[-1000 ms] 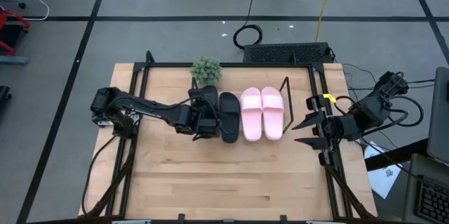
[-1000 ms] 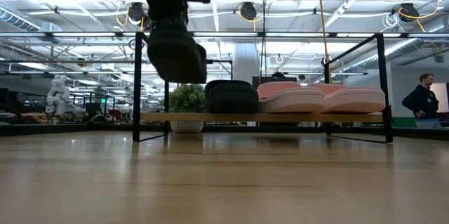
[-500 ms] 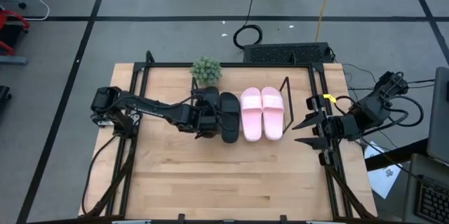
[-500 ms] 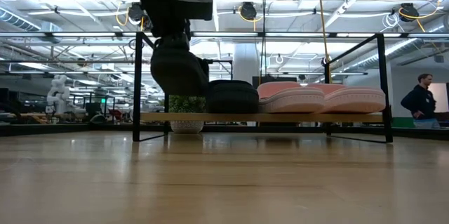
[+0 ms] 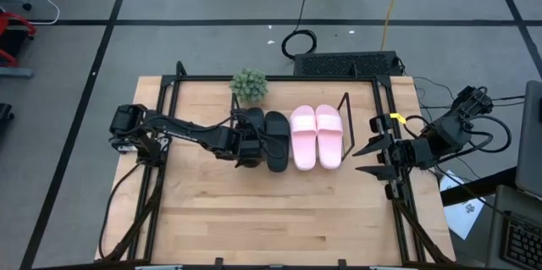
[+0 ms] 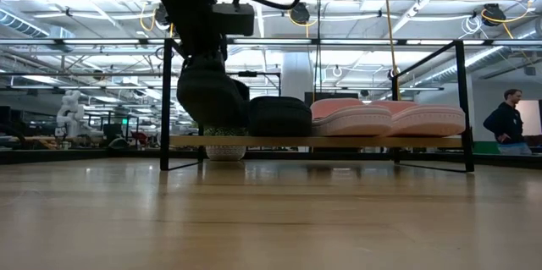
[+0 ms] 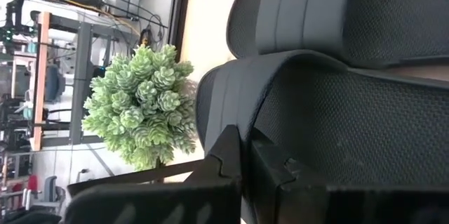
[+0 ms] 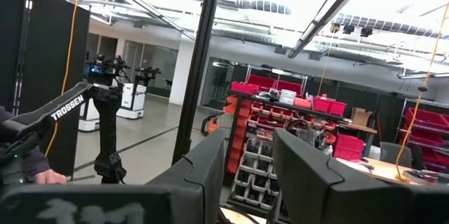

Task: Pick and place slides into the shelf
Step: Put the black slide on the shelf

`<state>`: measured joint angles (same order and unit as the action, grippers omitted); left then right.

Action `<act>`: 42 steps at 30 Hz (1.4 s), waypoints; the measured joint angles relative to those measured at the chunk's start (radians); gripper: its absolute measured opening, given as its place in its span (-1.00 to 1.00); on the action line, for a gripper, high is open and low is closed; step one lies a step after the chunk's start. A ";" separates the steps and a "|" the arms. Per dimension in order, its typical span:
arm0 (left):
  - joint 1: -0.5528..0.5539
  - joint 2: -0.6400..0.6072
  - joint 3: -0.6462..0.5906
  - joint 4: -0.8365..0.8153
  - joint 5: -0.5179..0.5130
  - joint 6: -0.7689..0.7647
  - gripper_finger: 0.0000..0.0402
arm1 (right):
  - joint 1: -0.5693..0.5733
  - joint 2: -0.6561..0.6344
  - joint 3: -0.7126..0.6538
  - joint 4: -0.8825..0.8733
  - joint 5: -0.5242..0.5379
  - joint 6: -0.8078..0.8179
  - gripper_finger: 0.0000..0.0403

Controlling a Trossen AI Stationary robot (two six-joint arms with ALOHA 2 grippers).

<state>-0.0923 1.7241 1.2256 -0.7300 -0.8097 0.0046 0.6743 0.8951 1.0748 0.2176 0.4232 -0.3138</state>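
My left gripper (image 5: 244, 145) is shut on a matte black slide (image 6: 212, 92) and carries it over the left end of the shelf (image 6: 381, 141). This slide is tilted and hangs close above the wooden board; whether it touches, I cannot tell. The second black slide (image 5: 277, 140) lies flat on the board beside it. To its right the pale pink pair (image 5: 316, 136) rests there on its soles. My right gripper (image 5: 361, 158) waits open at the table's right edge, beyond the shelf's right end. My left gripper holds the black slide by its strap, pinched between the two fingers (image 7: 228, 157). The arm reaches in from the table's left. The slide is tilted below the gripper, next to the other black slide (image 7: 302, 13).
A small green potted plant (image 5: 249, 85) stands behind the shelf's left end, close to the held slide. The black table frame (image 5: 161, 101) runs along both sides. The near half of the table (image 5: 271, 219) is bare wood. A person (image 6: 511, 122) stands far off in the room.
My left gripper has come down with the black slide, from well above the shelf board to just over it, beside the black slide lying there. It has stayed shut. The slides on the shelf have kept still.
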 joint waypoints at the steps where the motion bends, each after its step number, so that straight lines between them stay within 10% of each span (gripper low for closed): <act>1: 0.001 0.000 -0.004 0.002 0.003 -0.005 -1.00 | 0.000 0.000 0.000 0.000 0.000 0.000 -0.45; 42: 0.005 0.000 -0.060 0.017 0.134 -0.136 -0.54 | 0.000 0.010 0.000 -0.005 -0.001 0.013 -0.45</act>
<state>-0.0873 1.7237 1.1656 -0.7130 -0.6762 -0.1313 0.6742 0.9047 1.0752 0.2131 0.4221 -0.3004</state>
